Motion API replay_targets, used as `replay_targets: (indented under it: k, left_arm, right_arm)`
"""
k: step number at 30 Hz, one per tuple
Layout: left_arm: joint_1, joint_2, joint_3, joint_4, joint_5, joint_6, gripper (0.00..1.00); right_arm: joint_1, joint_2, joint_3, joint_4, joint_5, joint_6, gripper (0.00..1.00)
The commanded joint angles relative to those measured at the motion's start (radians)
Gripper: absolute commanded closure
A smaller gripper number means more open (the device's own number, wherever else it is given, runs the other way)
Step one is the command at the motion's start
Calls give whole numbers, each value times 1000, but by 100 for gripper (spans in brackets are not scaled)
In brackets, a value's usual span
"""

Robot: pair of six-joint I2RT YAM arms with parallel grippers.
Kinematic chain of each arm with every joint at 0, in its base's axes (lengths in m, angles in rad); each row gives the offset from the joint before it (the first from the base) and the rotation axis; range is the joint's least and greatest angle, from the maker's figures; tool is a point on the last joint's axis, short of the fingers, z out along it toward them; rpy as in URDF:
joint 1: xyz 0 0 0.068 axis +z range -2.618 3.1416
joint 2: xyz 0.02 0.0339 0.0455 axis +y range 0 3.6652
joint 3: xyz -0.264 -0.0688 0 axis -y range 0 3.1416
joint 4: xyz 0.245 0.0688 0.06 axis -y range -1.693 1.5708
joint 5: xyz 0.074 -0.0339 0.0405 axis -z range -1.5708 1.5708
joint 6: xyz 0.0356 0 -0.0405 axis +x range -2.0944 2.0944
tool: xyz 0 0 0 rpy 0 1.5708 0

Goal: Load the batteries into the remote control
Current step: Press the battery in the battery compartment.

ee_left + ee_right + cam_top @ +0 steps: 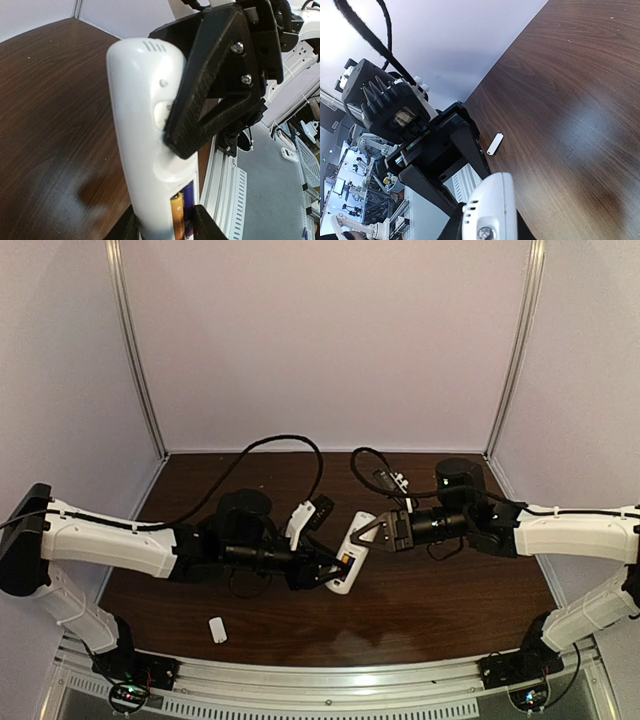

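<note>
The white remote control (pixel 351 551) is held tilted above the table between both grippers. My left gripper (pixel 326 570) is part open around its lower end; in the left wrist view (pixel 166 231) its jaws stand on either side of the remote (pixel 142 130). The open compartment shows the orange battery (pixel 177 216) and the purple-blue battery (pixel 188 202) lying side by side inside. My right gripper (pixel 366 530) is shut on the remote's upper end; one of its black fingers (pixel 215 80) presses on the remote's back. In the right wrist view the remote's end (pixel 490 210) sits between my right gripper's jaws (pixel 487 231).
A small plain white rectangular piece (pixel 217 629) lies on the dark wooden table (pixel 440 590) near the front left; it also shows in the right wrist view (pixel 494 144). A metal rail (pixel 330 680) runs along the table's near edge. Black cables (pixel 290 445) loop behind the arms.
</note>
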Motion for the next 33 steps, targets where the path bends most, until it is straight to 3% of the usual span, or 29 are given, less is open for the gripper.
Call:
replay_targets:
  k: [1,5,11,20,27,33]
  left_arm:
    - [27,40,30,-15,-24,6,65]
    - [26,59,63,-71,-63,23,58]
    - [26,62,105,-158,-157,17,61]
    - [27,-79,65,-237,-226,38,24]
    - [28,-268,-49,-436,-340,-94,4]
    - [28,-461,-164,-683,-406,-366,2]
  right_arm:
    - [3,-39,22,50,-45,14,100]
    - [4,-40,24,58,-45,23,100]
    - [3,-37,20,49,-35,18,100]
    - [-44,-27,-2,13,0,8,100]
    - [-111,-23,-49,7,2,10,100]
    - [-121,-12,-63,13,-8,6,100]
